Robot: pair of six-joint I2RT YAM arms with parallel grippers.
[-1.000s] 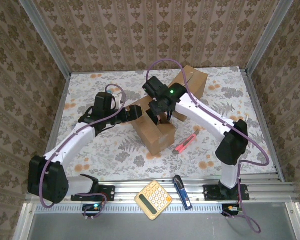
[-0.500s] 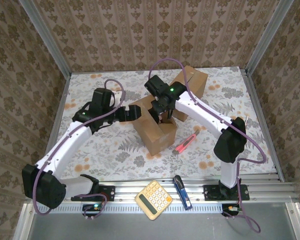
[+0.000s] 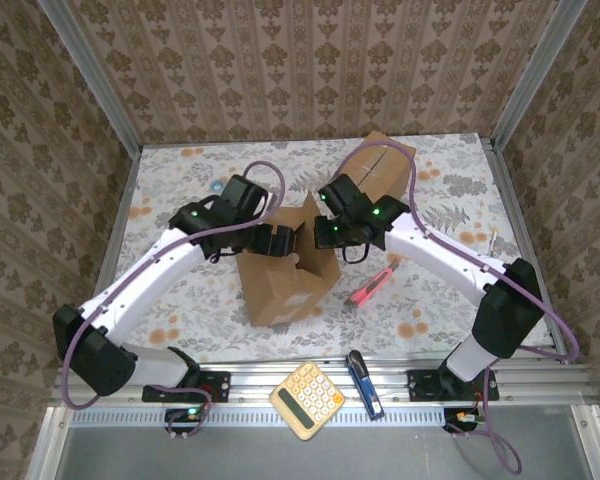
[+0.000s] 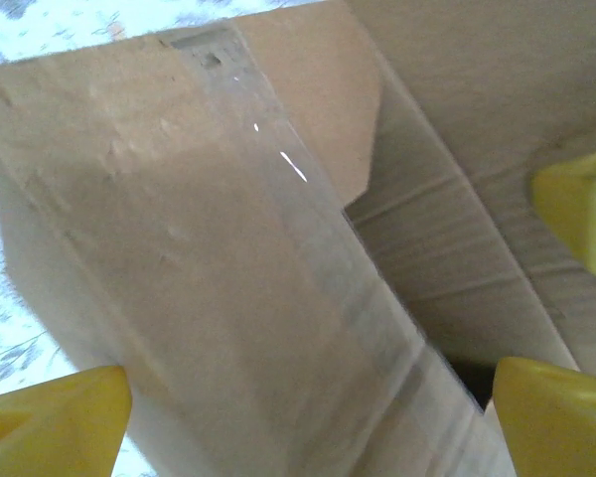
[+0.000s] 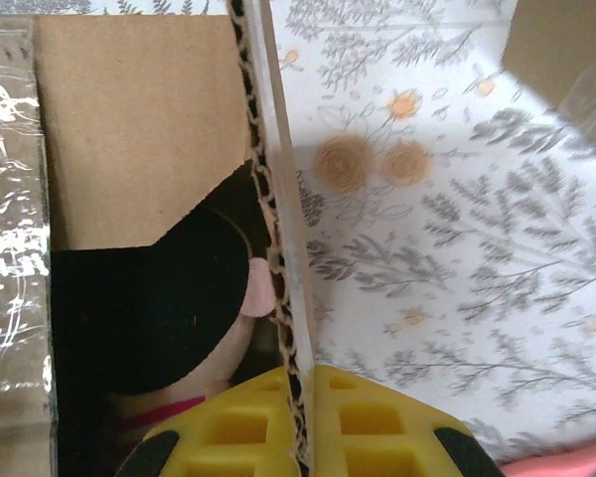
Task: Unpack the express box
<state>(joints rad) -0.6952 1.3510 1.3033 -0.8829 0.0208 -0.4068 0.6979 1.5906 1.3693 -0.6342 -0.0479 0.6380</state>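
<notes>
Right gripper (image 5: 303, 417) clamps a raised flap of the express box (image 3: 280, 285); left gripper (image 4: 303, 407) gapes astride its taped side (pink cutter (image 3: 370, 287) and calculator (image 3: 306, 400) lie nearby).

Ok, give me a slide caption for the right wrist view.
Right gripper pinches the upright box flap, with a black and pink item inside.
</notes>
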